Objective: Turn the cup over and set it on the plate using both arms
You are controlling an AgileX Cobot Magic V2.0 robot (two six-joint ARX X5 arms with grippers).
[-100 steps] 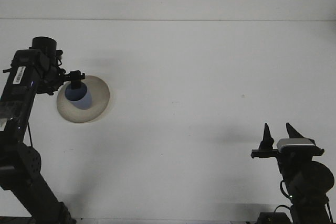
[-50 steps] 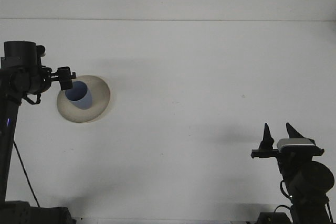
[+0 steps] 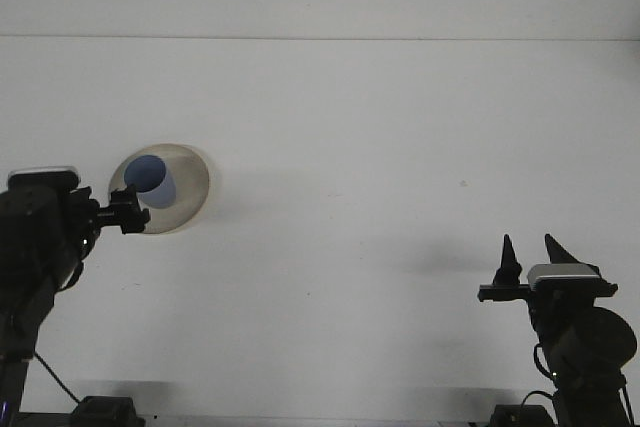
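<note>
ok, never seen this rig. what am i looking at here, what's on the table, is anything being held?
There is one view, from a camera on the robot looking forward over a white table. The dark shapes at the bottom corners are the robot's two arms, each ending in a gripper. On the table's left side lies a beige plate with a blue cup standing on it, mouth up. The left gripper hovers high above the table, near the plate's near-left edge in the picture; I cannot tell whether its fingers are open or touching anything. The right gripper points up at the lower right, fingers apart, holding nothing.
</note>
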